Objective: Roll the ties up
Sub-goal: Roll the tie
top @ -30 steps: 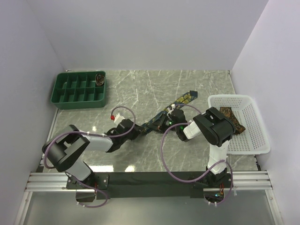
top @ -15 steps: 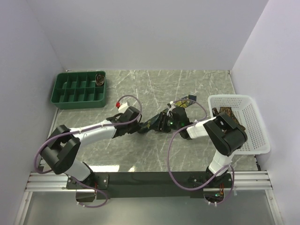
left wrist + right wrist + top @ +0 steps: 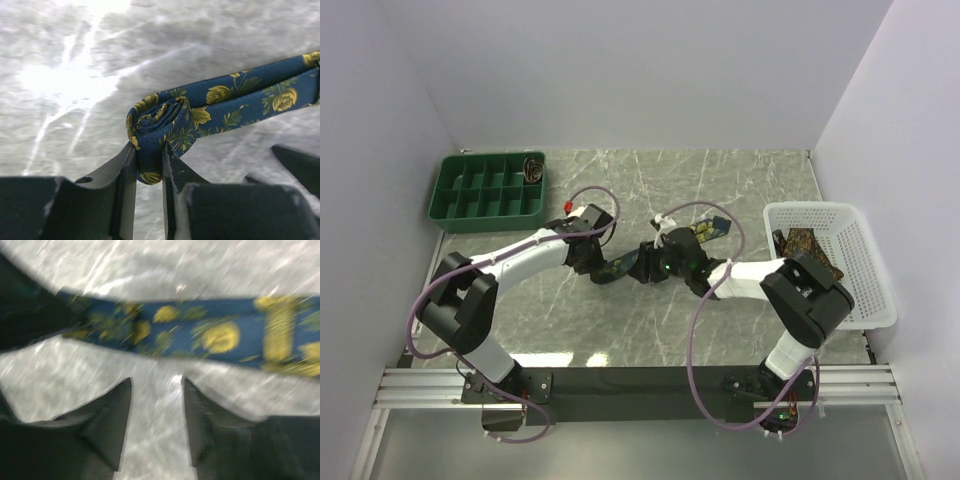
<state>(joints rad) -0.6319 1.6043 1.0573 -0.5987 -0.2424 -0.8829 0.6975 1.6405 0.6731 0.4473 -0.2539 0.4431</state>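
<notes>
Left fingers (image 3: pixel 125 172) shut tight on the coiled end of the navy tie (image 3: pixel 160 117), pinching the roll from both sides, likely so the turns cannot spring loose. Rest of the tie flat on the table (image 3: pixel 720 180), stretched from the centre of the top view toward the upper right, presumably laid straight to wind evenly. Right fingers (image 3: pixel 107 425) spread apart, gripping nothing, hovering just beside the flat strip near the roll, seemingly placed to guide it; view blurred. Brown ties (image 3: pixel 805 243) lying in the white basket (image 3: pixel 880 300) at right. One rolled tie (image 3: pixel 533 168) stowed in the green tray (image 3: pixel 485 220), upper left.
</notes>
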